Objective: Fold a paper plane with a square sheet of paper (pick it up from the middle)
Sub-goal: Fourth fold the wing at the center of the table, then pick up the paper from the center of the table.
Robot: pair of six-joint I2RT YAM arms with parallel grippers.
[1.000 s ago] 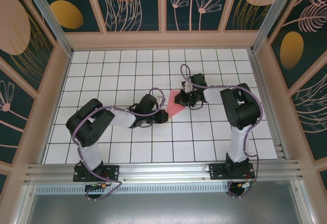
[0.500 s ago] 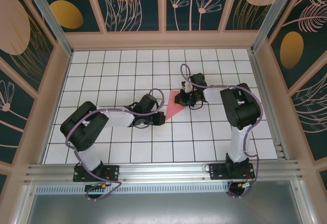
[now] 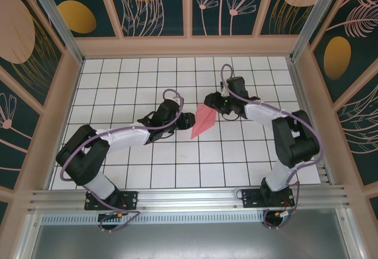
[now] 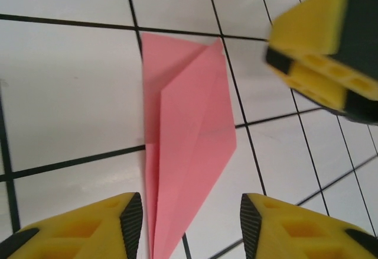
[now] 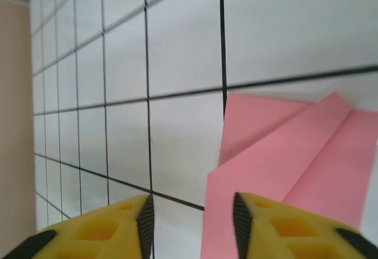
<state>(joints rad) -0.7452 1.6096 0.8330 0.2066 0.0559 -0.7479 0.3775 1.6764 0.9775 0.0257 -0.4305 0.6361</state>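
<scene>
The pink-red paper plane [image 3: 203, 120] lies flat on the white gridded board [image 3: 147, 81] as a narrow folded dart, its sharp tip toward the near left. My left gripper [image 3: 188, 120] is open just left of it; in the left wrist view the tip of the paper plane [image 4: 188, 152] lies between the yellow fingers [image 4: 127, 223], untouched. My right gripper [image 3: 211, 100] is open at the dart's far end. In the right wrist view the paper plane [image 5: 295, 164] lies beside and under the right-hand finger [image 5: 277, 226]. The right gripper's yellow finger [image 4: 319, 52] shows in the left wrist view.
Wooden walls [image 3: 189, 47] with dark floral panels enclose the board on three sides. An aluminium rail [image 3: 189, 198] runs along the near edge by the arm bases. Bare grid tiles surround the paper.
The paper kept about the same shape. The right gripper rose at the paper's far end. The left arm rose.
</scene>
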